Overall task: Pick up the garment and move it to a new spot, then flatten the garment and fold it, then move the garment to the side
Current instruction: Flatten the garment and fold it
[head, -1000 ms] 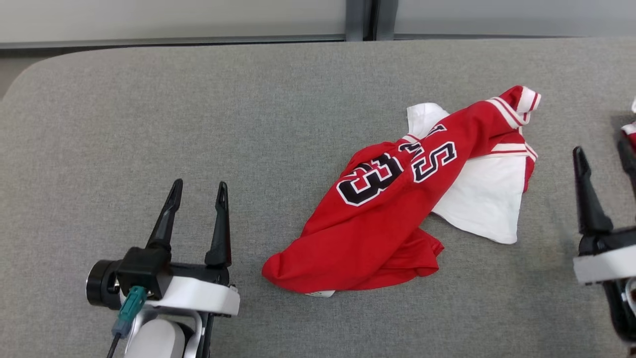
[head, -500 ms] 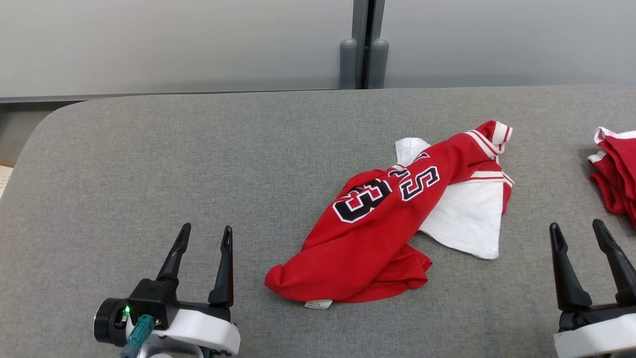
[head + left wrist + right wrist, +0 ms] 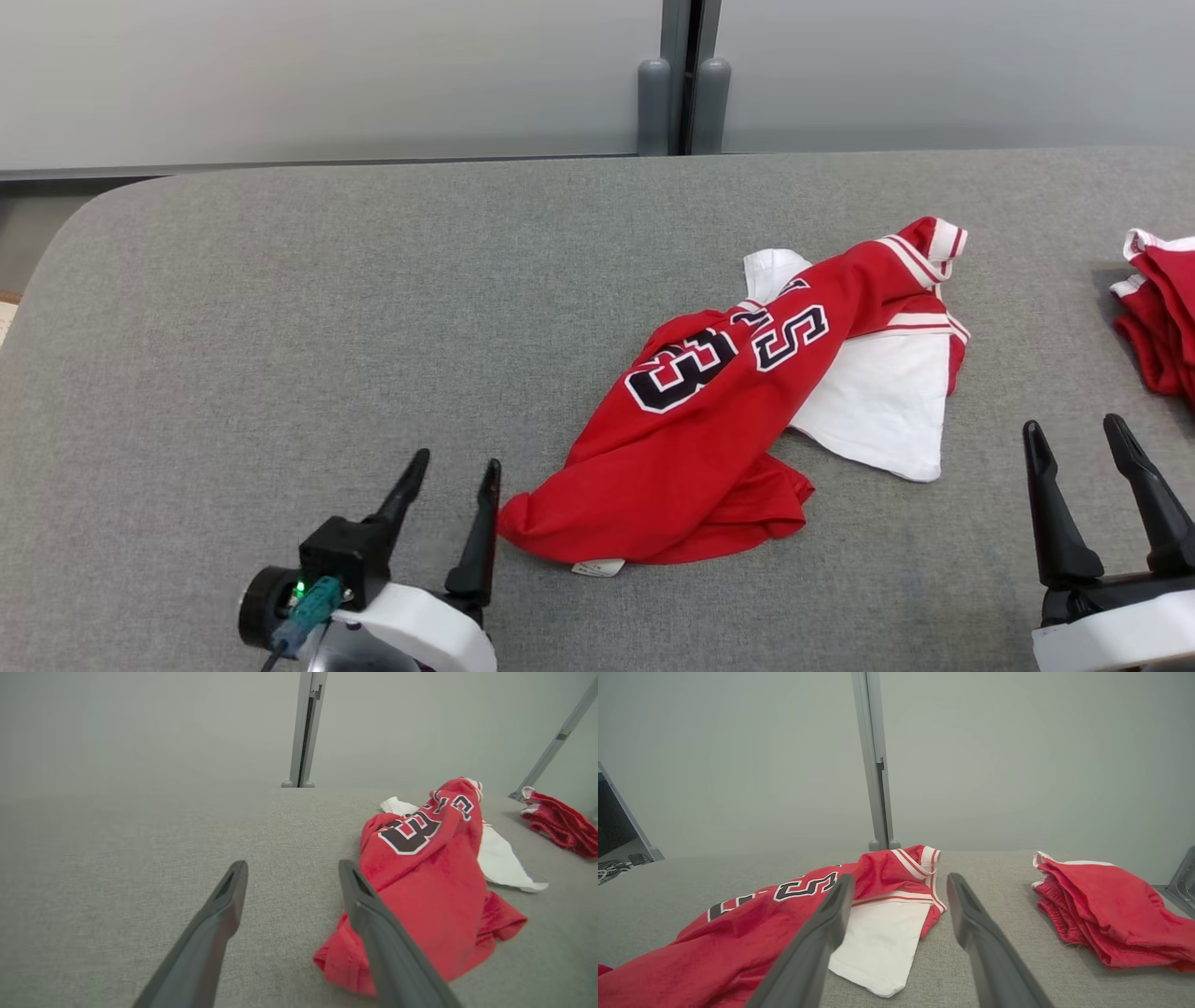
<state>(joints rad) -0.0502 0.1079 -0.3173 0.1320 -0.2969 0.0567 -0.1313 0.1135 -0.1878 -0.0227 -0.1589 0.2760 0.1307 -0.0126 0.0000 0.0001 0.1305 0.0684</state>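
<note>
The garment [image 3: 709,439], a red jersey with white showing from inside, lies crumpled on the grey desk [image 3: 280,327], right of the middle and not yet lifted. The left gripper [image 3: 457,459] stands wide and empty, its inner finger just beside the jersey's near left corner. The right gripper [image 3: 1071,425], equally wide and empty, is apart from the white flap. The likely trouble is a poor first pinch. The cloth is doubled over itself, so closing at that corner may catch only one layer, or several, and the jersey would then hang twisted and be hard to flatten. The finger may also nudge the hem away instead of straddling it. A second red pile [image 3: 1153,317] lies near the right gripper and could be snagged by mistake. Against half a second ago, the left gripper has swung in towards the jersey. The right one and the cloth look about as they did.
</note>
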